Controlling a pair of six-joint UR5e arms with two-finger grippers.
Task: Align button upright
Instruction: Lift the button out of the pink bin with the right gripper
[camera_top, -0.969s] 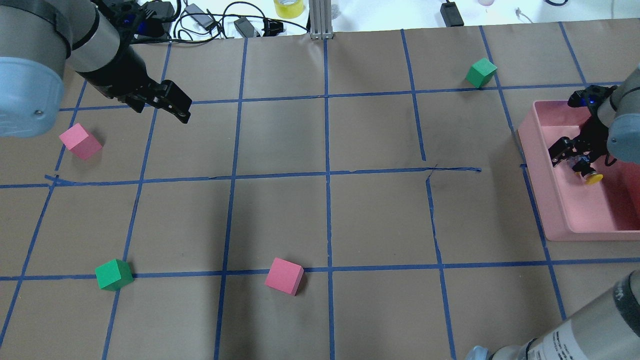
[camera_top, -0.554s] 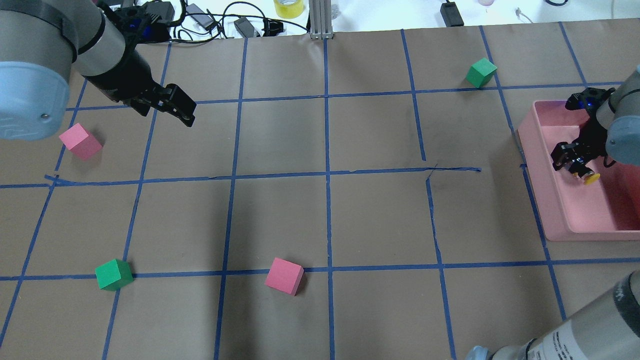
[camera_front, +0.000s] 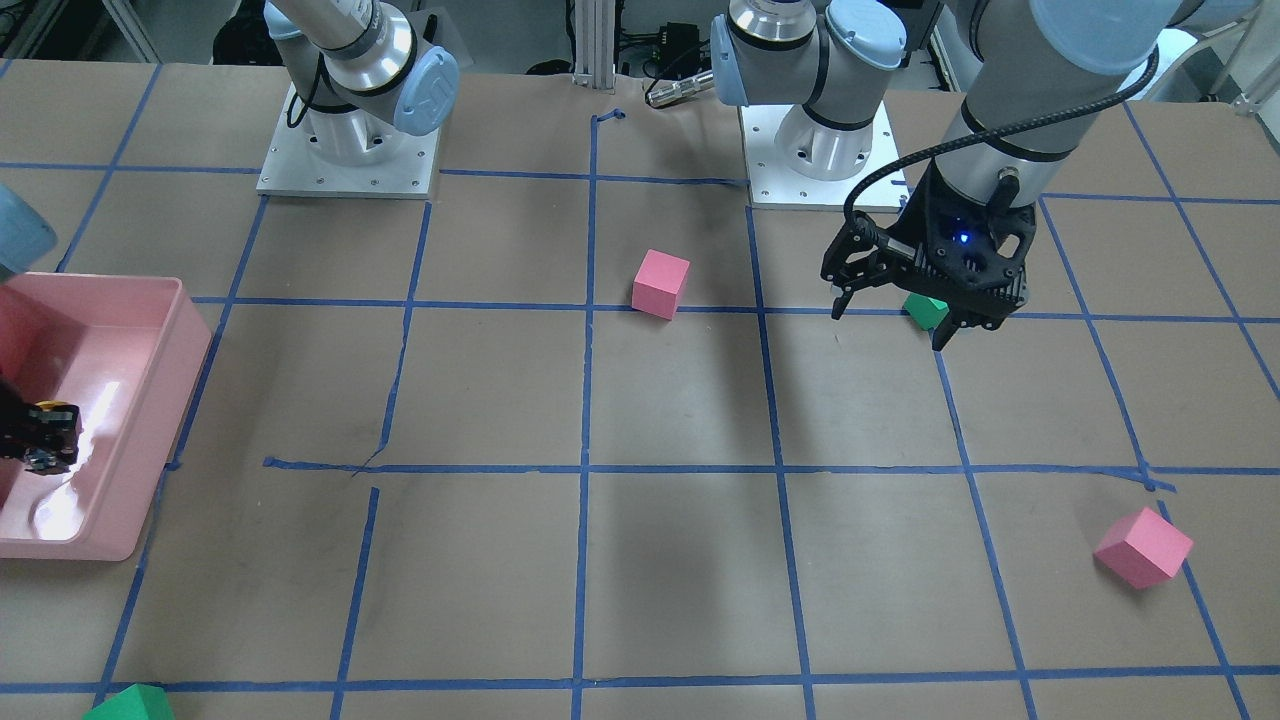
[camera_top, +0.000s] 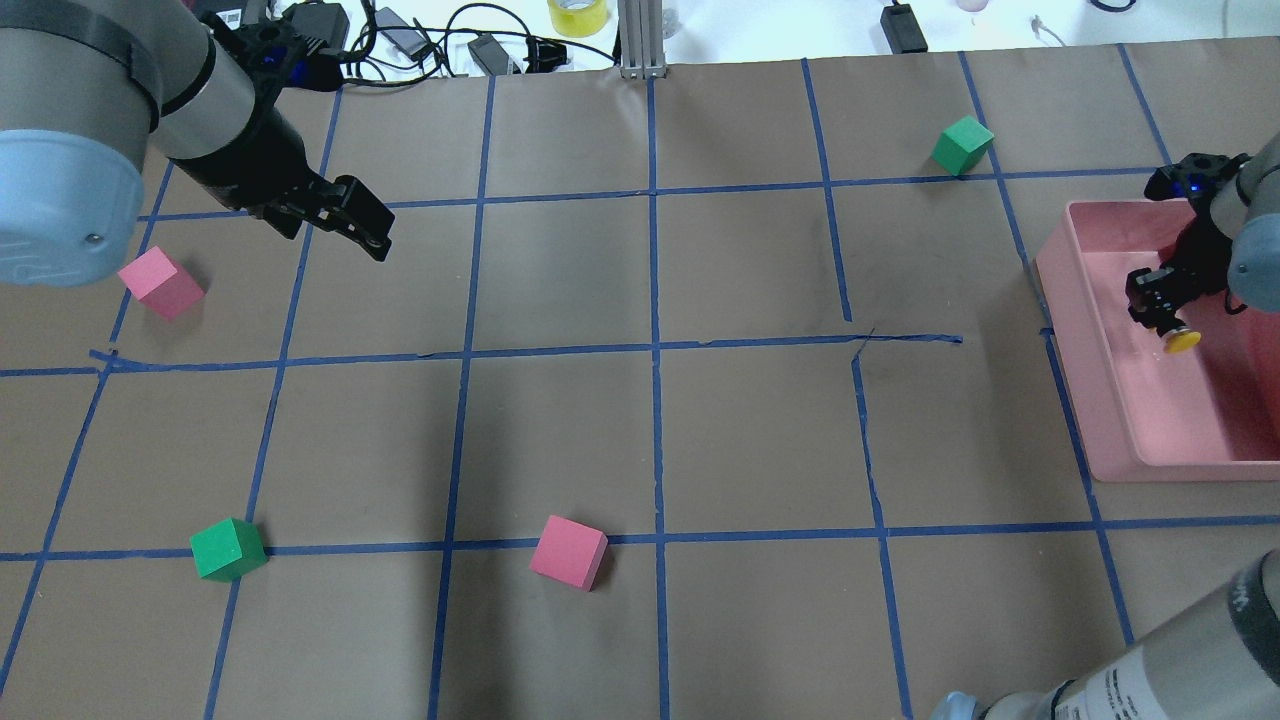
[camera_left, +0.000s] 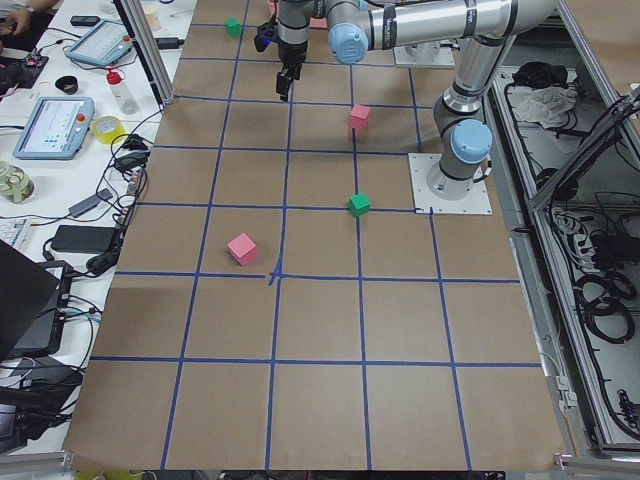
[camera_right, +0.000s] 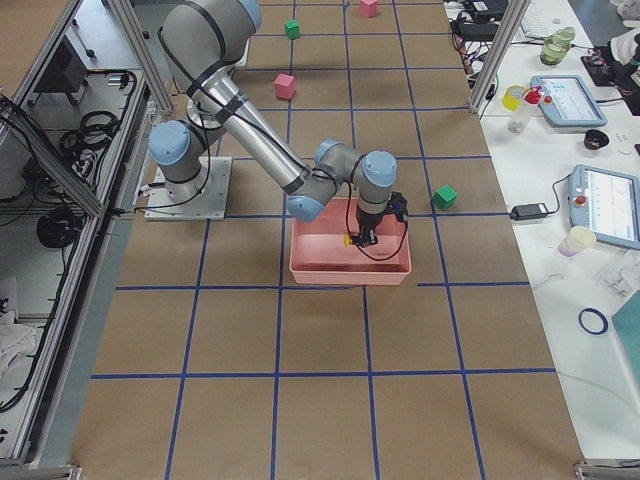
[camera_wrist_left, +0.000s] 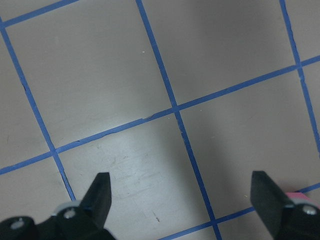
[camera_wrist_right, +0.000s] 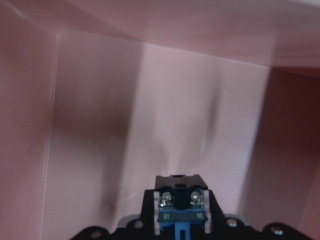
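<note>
The button, with its yellow cap (camera_top: 1182, 341), sits between the fingers of my right gripper (camera_top: 1160, 303), which is shut on it inside the pink bin (camera_top: 1070, 360). In the right wrist view the button's base (camera_wrist_right: 181, 205), blue with two screws, faces the camera between the fingers, with the bin floor (camera_wrist_right: 175, 100) behind. The front view shows the cap (camera_front: 50, 406) at the gripper (camera_front: 40, 432) in the bin (camera_front: 185, 350). My left gripper (camera_top: 375, 228) is open and empty above the far left of the table; it also shows in the front view (camera_front: 888, 328) and the left wrist view (camera_wrist_left: 182, 200).
Pink cubes lie at the left (camera_top: 160, 283) and near the front middle (camera_top: 568, 552). Green cubes lie at the front left (camera_top: 228, 549) and far right (camera_top: 963, 144). Cables and a yellow tape roll (camera_top: 577, 14) lie beyond the table's far edge.
My right gripper has closed on the button and shifted slightly up and right in the overhead view. My left gripper has drifted a little to the right.
</note>
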